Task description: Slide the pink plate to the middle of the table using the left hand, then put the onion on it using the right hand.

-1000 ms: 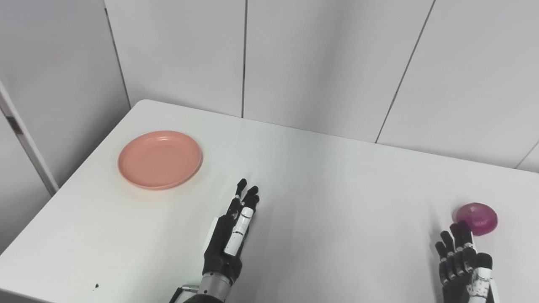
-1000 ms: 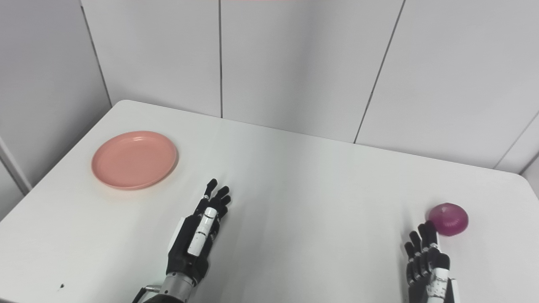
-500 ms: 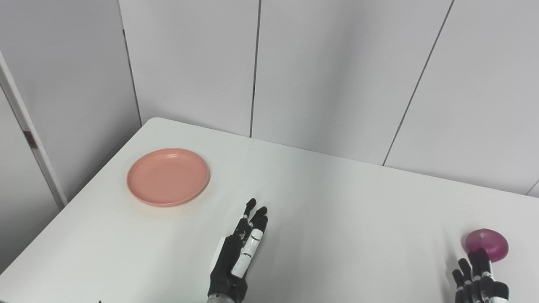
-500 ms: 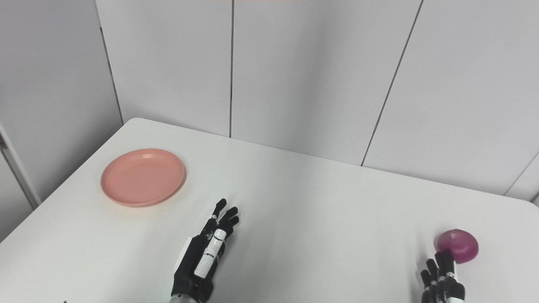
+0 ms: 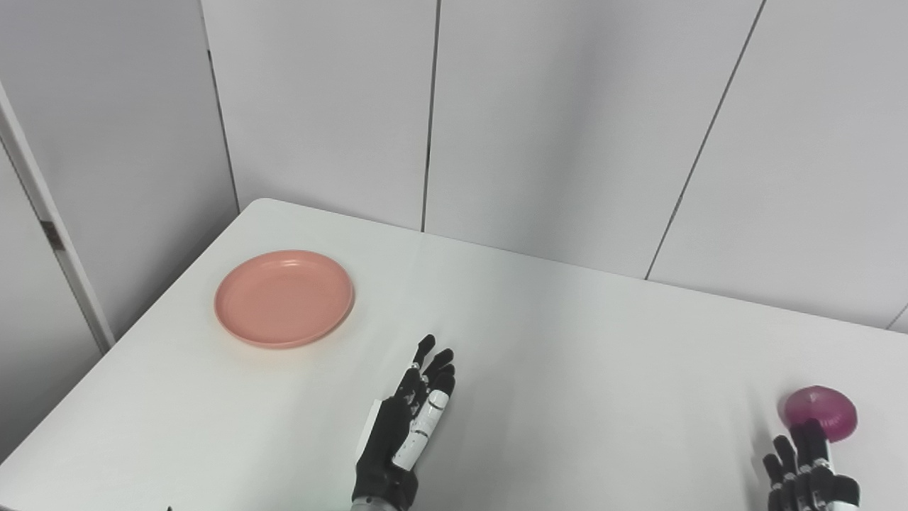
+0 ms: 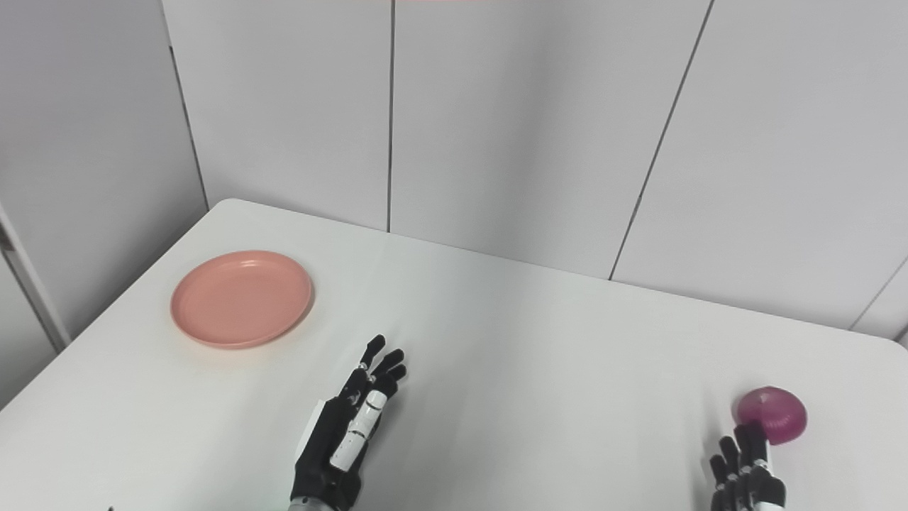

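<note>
The pink plate [image 5: 284,297] lies flat on the white table [image 5: 567,341] at the far left, empty. The purple onion [image 5: 821,412] sits near the table's right side. My left hand [image 5: 408,433] is open over the table's front middle, fingers straight and pointing away, well to the right of and nearer than the plate. My right hand [image 5: 809,472] is open at the bottom right, its fingertips just in front of the onion and not holding it. Most of that hand is cut off by the picture's edge.
Grey wall panels [image 5: 553,121] stand behind the table's back edge. The table's left edge [image 5: 128,333] runs close to the plate. A small dark speck shows at the front left edge.
The camera tilted up over the first half second, so everything sits lower in the picture. Since then the left hand has barely shifted. Plate and onion have not moved.
</note>
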